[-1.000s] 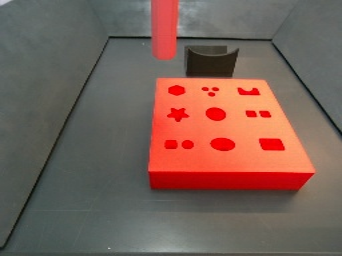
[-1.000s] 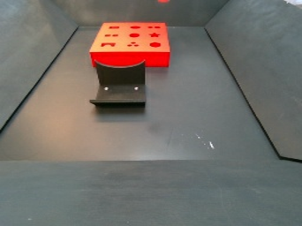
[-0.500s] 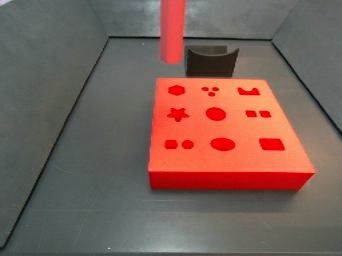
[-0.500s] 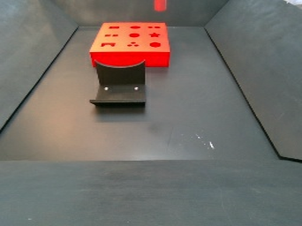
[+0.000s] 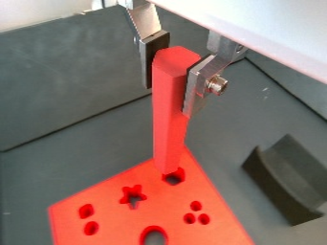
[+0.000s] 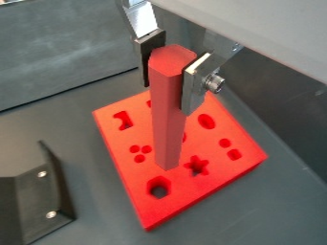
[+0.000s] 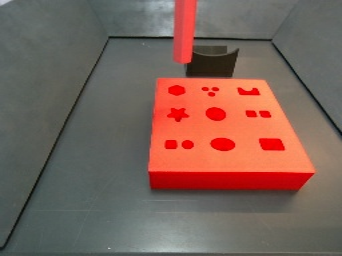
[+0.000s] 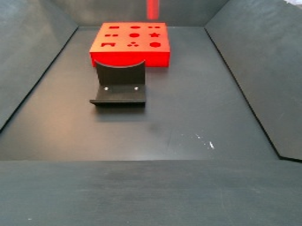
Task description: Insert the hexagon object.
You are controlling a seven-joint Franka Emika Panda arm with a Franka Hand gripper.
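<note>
Since the earlier frame the hexagon object has shifted right — upright above the red block's back-left corner, clamped by the gripper; the block's hexagon hole below.

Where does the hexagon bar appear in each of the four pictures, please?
Wrist view: the hexagon bar stands upright at centre, clamped in the gripper.
Wrist view: the bar is again at centre, above the red block.
Side view: the bar hangs at the top edge, just right of centre.
Side view: only its lower tip shows at the top edge.
Shared landmark: the red block.
</note>
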